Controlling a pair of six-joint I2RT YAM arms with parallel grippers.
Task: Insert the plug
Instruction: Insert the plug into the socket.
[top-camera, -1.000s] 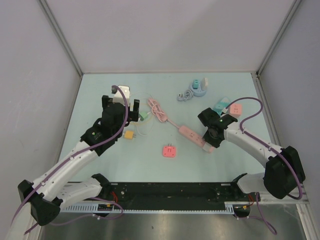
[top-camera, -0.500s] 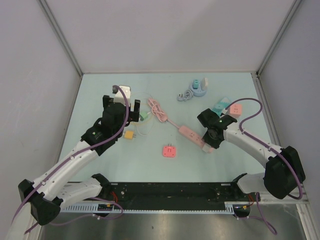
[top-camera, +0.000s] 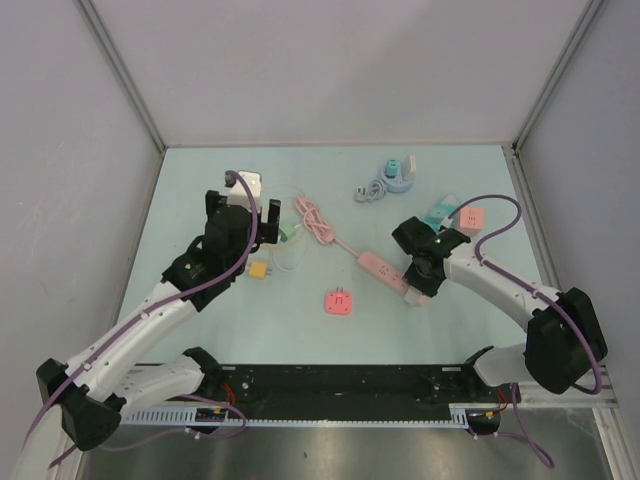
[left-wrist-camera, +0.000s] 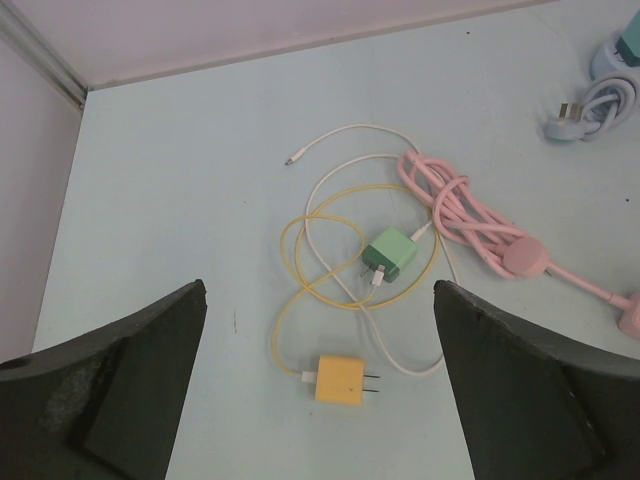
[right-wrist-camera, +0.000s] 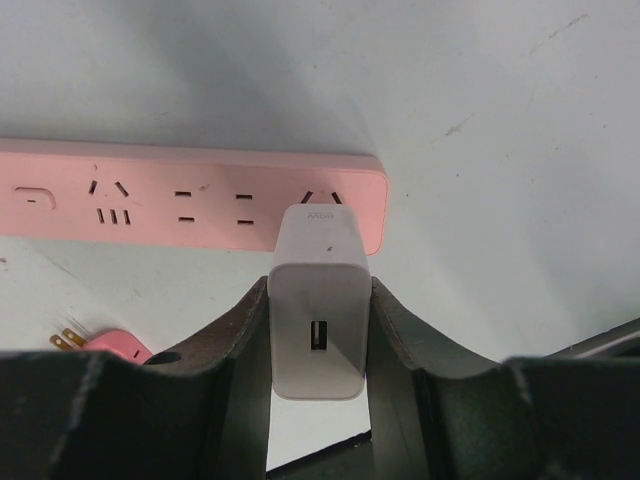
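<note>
White plastic sits nearest in my right wrist view: the charger block (right-wrist-camera: 318, 250), USB port facing me, is pinched by its two flat sides in the right tool (right-wrist-camera: 320, 295), whose jaws stand partly closed and snug against it. Its far end meets the last outlet of the pink power strip (right-wrist-camera: 190, 195); I cannot tell whether the prongs are in. I judge the block light, rigid and smooth-shelled, so it could twist in the pads; a hold on the broad sides, mid-body, suits a straight push. The strip looks light too and may slide on the counter (left-wrist-camera: 180, 180). Farther left, my left tool (left-wrist-camera: 318, 340) hangs fully open with nothing in it, above a yellow charger (left-wrist-camera: 340, 380), a green charger (left-wrist-camera: 390, 255) and the coiled pink cord (left-wrist-camera: 460, 205).
</note>
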